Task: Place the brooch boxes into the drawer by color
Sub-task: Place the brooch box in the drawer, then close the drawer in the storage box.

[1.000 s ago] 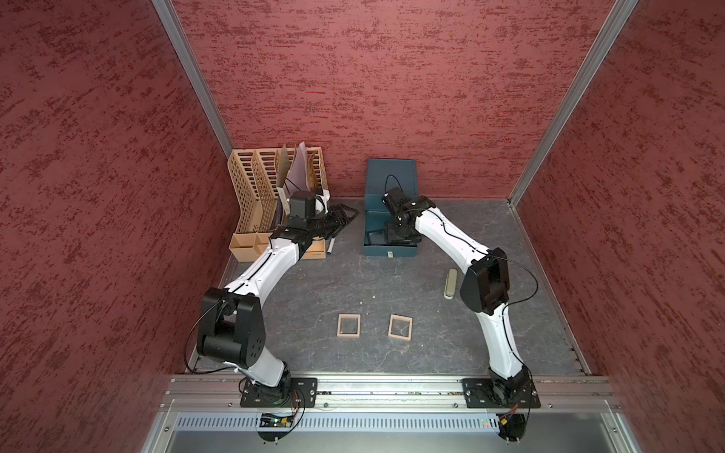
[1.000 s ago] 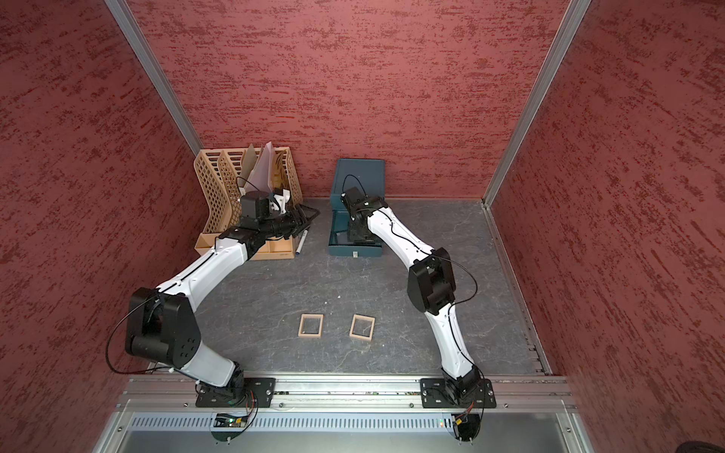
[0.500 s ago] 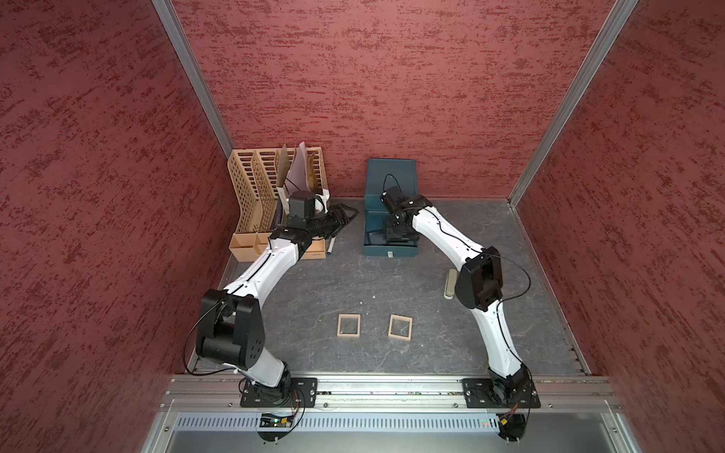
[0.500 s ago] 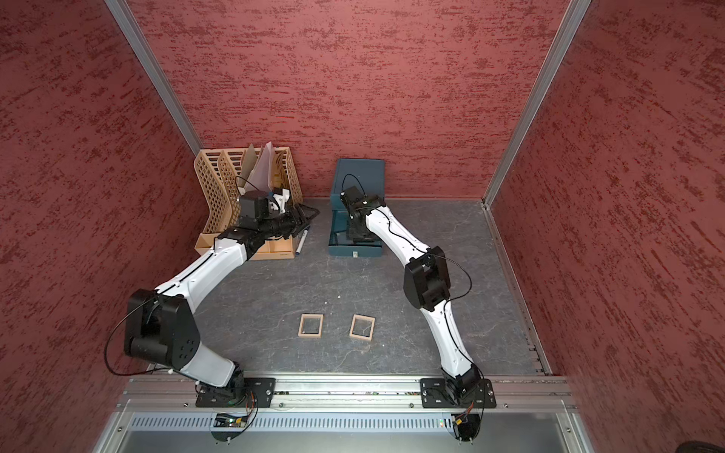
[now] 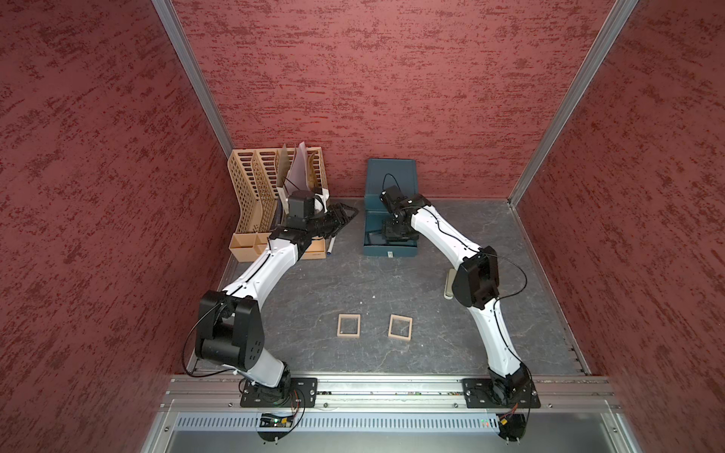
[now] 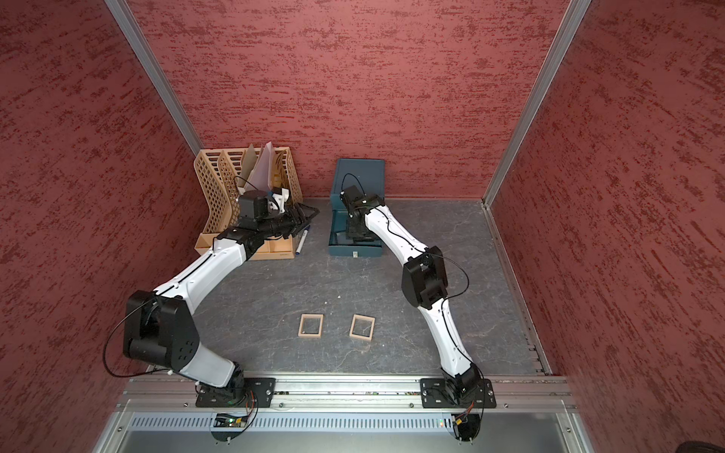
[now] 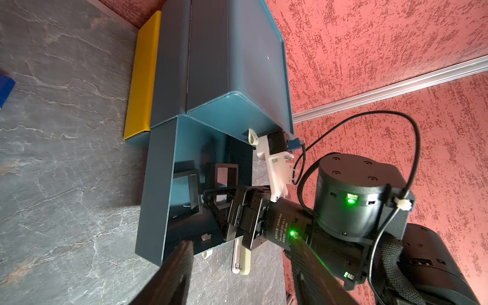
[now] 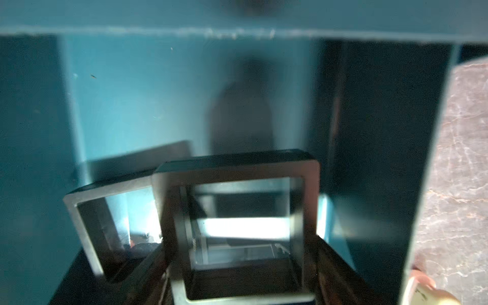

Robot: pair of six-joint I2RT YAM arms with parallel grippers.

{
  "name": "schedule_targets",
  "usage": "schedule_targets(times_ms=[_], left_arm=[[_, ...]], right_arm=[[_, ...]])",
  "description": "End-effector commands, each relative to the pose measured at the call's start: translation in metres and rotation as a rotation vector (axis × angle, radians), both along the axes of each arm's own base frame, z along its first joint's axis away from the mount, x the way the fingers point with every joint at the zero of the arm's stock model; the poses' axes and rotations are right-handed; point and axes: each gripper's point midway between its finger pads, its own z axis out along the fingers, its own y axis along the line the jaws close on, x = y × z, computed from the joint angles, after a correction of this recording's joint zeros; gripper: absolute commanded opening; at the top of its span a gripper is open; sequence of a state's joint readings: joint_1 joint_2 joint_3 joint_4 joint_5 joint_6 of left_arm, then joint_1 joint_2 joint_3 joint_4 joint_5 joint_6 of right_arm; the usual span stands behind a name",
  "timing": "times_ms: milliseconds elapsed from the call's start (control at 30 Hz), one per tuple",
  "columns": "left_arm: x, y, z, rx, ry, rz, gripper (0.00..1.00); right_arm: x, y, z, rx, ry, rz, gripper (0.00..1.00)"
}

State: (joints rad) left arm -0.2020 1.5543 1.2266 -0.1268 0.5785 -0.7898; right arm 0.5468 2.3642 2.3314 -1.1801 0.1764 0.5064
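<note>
Over veined grey stone [image 5: 353, 282], right gripper [image 8: 240, 250] pinches a square black brooch box [image 8: 237, 166]; left gripper [image 5: 349, 215] spread.

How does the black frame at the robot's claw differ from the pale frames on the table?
The black brooch box is black; the pale brooch boxes are pinkish-beige. The black one sits in the open drawer between the right gripper's fingers; the pale ones lie flat on the table, untouched. All are square frames with clear centres.
</note>
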Motion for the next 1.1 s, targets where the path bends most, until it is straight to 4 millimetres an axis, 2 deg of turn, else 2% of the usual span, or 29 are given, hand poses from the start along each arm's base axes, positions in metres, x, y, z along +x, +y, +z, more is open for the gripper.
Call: schedule_targets(times_ms=[0,367,533,633,833,967,1067], left_arm=[[-0.004,0.001,0.013,-0.007,-0.029,-0.003,0.63],[-0.004,0.001,0.013,-0.006,-0.028,-0.003,0.62],[-0.004,0.000,0.012,-0.005,-0.028,-0.004,0.63],[-0.004,0.000,0.012,-0.004,-0.026,-0.004,0.63],[0.002,-0.001,0.010,0.001,-0.022,-0.007,0.65],[0.016,-0.004,0.011,0.009,-0.036,-0.017,0.67],[0.035,-0.008,0.012,0.004,-0.056,-0.034,0.70]], right_arm=[[0.004,-0.005,0.003,-0.012,-0.006,-0.004,0.80],[0.005,-0.006,0.002,-0.017,-0.005,-0.009,0.81],[0.006,-0.006,0.010,-0.010,-0.024,-0.008,0.84],[0.007,-0.006,0.024,0.005,-0.050,-0.005,0.85],[0.008,0.002,0.081,0.096,-0.155,0.011,0.86],[-0.007,0.003,0.121,0.176,-0.203,0.004,0.85],[-0.029,0.008,0.144,0.334,-0.253,0.004,0.82]])
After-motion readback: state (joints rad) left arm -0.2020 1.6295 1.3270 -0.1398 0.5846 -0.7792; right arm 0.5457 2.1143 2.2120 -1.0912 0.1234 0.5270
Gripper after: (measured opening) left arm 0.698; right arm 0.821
